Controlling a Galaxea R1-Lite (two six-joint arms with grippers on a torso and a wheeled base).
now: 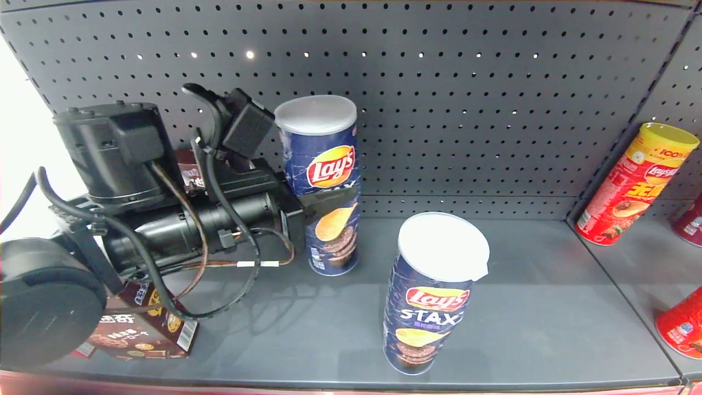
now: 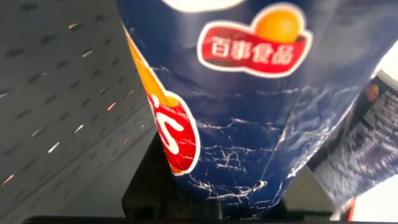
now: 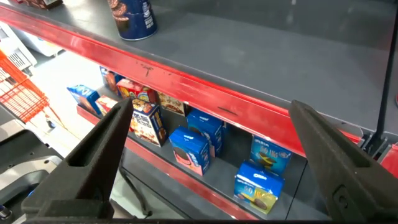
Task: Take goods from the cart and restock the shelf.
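Observation:
A tall blue chips can (image 1: 323, 186) with a white lid stands upright near the back of the grey shelf (image 1: 548, 307), its base at the shelf's surface. My left gripper (image 1: 305, 211) is shut on its middle from the left. In the left wrist view the can (image 2: 249, 106) sits between the dark fingers (image 2: 146, 186), with the left gripper (image 2: 227, 202) around it. A second blue chips can (image 1: 430, 296) stands alone near the front edge; its bottom (image 3: 134, 18) also appears in the right wrist view. My right gripper (image 3: 217, 168) hangs open below the shelf's red front edge (image 3: 205, 93).
A brown cookie box (image 1: 142, 329) lies at the front left under my left arm. Red chips cans (image 1: 630, 186) stand in the neighbouring bay on the right. Blue snack boxes (image 3: 193, 146) fill the lower shelf. An orange cart (image 3: 18, 93) stands off to one side.

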